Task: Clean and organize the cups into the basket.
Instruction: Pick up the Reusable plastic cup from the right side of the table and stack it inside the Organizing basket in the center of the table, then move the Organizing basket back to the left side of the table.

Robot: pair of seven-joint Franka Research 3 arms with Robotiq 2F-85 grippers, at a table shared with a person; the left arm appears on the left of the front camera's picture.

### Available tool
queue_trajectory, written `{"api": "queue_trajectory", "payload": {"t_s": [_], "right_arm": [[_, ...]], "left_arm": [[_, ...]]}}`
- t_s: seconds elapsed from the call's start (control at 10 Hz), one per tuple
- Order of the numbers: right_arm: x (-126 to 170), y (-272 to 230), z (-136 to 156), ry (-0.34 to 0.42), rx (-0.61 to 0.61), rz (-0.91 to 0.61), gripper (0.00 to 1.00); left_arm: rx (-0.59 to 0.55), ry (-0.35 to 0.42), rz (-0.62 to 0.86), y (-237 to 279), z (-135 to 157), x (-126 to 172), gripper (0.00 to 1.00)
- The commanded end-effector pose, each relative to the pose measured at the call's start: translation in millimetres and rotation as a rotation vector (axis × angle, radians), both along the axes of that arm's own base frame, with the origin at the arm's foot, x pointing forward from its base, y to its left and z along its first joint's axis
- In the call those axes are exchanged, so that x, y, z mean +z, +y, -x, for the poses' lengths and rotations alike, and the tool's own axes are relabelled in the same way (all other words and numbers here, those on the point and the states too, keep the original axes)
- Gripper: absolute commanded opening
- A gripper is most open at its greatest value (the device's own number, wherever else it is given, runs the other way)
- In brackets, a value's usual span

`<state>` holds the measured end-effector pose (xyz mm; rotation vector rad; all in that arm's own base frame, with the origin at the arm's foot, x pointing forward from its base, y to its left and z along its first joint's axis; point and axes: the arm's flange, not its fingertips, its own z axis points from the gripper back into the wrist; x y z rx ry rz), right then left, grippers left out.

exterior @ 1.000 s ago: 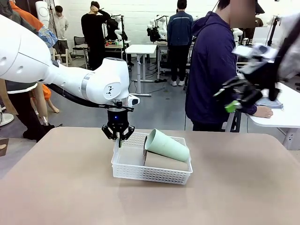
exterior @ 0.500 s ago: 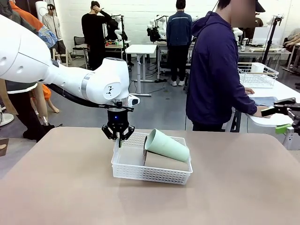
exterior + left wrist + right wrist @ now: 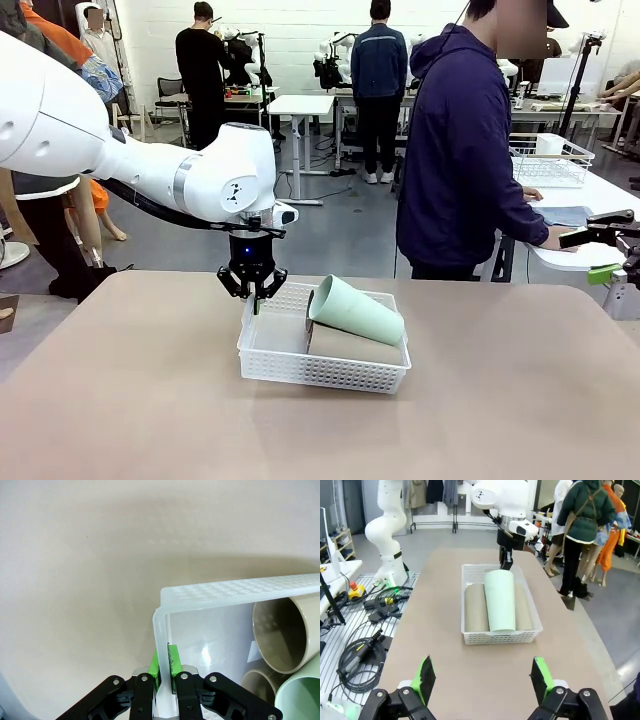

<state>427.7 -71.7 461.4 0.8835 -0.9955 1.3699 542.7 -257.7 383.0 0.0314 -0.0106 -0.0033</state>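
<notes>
We see three cups lying on their sides in the basket [image 3: 300, 368] at mid-table: two tan cups [image 3: 476, 608] side by side and the mint cup [image 3: 356, 311] on top, long axes along the basket's length, open mouths toward our left arm's end. Our left gripper [image 3: 164, 666] is clamped on the basket's short-end wall there. Our right gripper [image 3: 482, 677] hangs released, well back from the basket.

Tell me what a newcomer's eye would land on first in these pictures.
First, the pale mint cup lying on its side atop two tan cups in the white basket mid-table. Next, the left tool, pinched shut on the basket's short wall at its left end. The right tool hangs open, well back from the basket.
</notes>
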Motion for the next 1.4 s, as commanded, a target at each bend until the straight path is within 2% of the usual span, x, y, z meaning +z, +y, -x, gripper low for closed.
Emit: {"api": "queue_trajectory", "payload": {"t_s": [0.0,1.2,1.3], "right_arm": [[1.4,0.0,2.6,0.004,0.01,0.014,1.0],[0.9,0.6,0.5,-0.002,0.003,0.005,1.0],[-3.2,-46.7,-8.5,0.333,-0.16,-0.177,1.0]], "left_arm": [[-0.003,-0.003,-0.001,0.4,0.7,1.7,0.0],[-0.003,-0.003,-0.001,0.4,0.7,1.7,0.0],[-0.003,-0.003,-0.001,0.4,0.7,1.7,0.0]]}}
